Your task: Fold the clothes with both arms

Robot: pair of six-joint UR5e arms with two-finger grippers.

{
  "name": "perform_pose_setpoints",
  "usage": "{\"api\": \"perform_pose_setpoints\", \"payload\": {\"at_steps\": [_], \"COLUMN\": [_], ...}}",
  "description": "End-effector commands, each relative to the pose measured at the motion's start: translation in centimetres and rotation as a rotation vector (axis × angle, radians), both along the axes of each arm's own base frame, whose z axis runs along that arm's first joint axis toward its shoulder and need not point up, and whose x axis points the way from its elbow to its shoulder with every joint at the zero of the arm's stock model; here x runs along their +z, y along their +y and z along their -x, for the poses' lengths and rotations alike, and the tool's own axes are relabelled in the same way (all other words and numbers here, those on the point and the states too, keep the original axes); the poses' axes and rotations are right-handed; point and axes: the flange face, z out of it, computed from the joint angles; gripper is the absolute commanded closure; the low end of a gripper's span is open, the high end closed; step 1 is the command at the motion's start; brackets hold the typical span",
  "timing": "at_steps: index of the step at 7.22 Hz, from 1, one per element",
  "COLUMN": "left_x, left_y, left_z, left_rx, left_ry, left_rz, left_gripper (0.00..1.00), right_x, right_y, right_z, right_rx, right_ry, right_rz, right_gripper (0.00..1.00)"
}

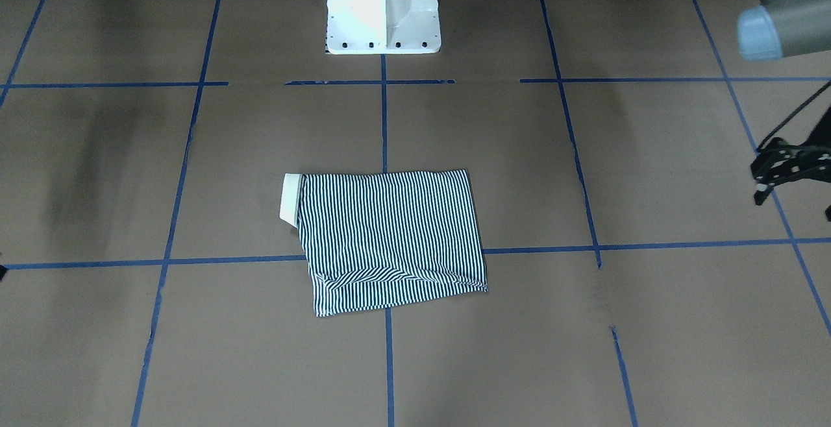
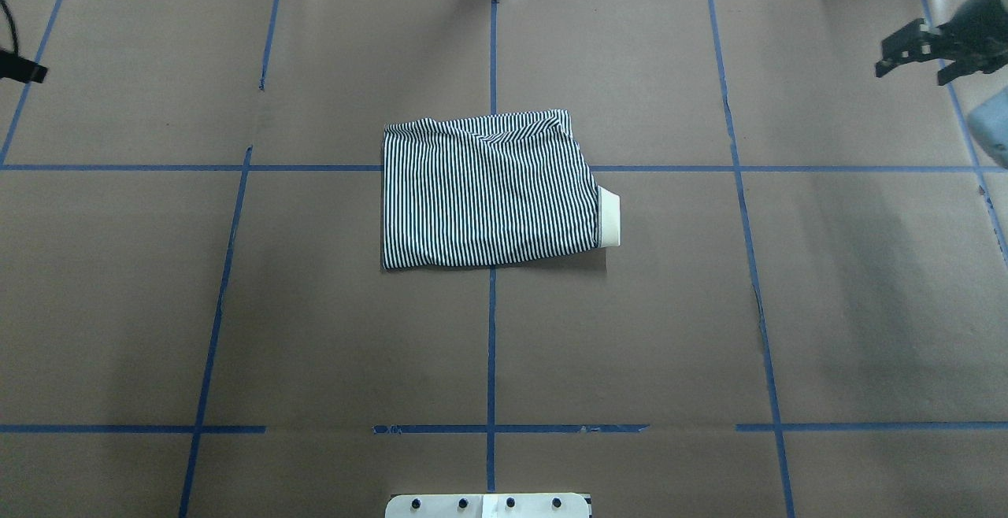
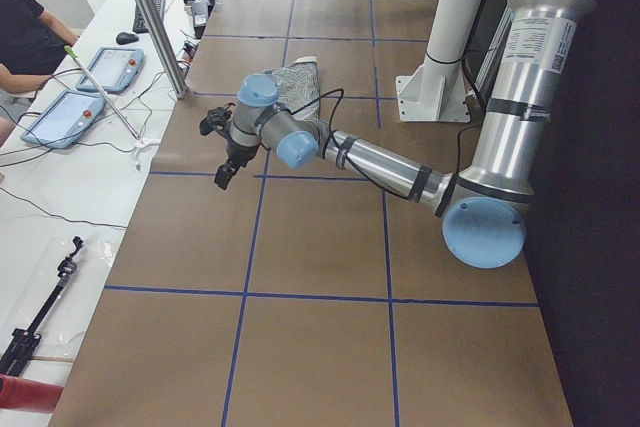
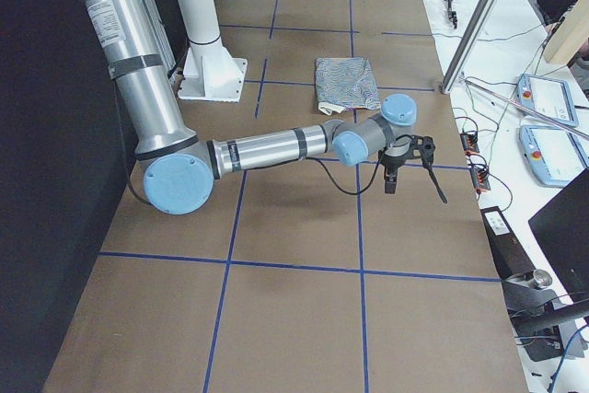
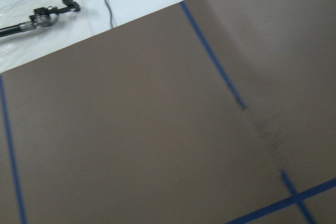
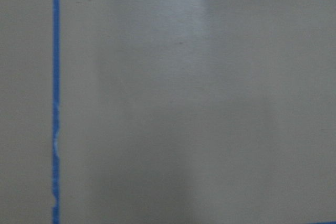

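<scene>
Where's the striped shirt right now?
In the overhead view the folded shirt lies mid-table, across the centre blue tape line, its cream collar toward the robot's right.

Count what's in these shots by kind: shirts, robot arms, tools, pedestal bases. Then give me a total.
Striped polo shirt: 1
Robot arms: 2, left arm and right arm
Tools: 2, left tool and right tool
White pedestal base: 1
Total: 6

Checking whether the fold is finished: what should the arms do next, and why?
Probably just park and stop. The shirt lies as a compact rectangle with only its collar poking out, and the left gripper and right gripper hang open, empty, well off to the sides.
</scene>
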Motion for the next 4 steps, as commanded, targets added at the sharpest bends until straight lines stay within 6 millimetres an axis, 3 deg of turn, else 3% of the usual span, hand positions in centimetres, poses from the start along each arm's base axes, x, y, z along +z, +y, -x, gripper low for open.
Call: {"api": "perform_pose_setpoints", "payload": {"at_steps": [1, 2, 3, 4], "left_x": [4.9, 6.7, 6.3, 7.1], "left_y": [1.4, 2.5, 3.3, 3.3], "left_z": [11.2, 14.4, 16.3, 16.2], "left_rx": [0.056, 0.044, 0.033, 0.033], "left_ry": [0.029, 0.014, 0.010, 0.015], "left_rz": [-0.020, 0.067, 0.124, 0.199], "left_gripper": [0.00, 0.00, 0.00, 0.00], "right_x": [7.6, 9.6, 9.0, 5.8], "right_y": [5.2, 7.0, 8.2, 8.8], "right_z": [-9.3, -11.9, -13.2, -13.9], "right_rx": [-0.080, -0.132, -0.177, -0.179], "right_ry": [0.006, -0.008, 0.003, 0.010], "right_rz": [-0.033, -0.024, -0.006, 0.023], "right_gripper": [0.00, 0.00, 0.00, 0.00]}}
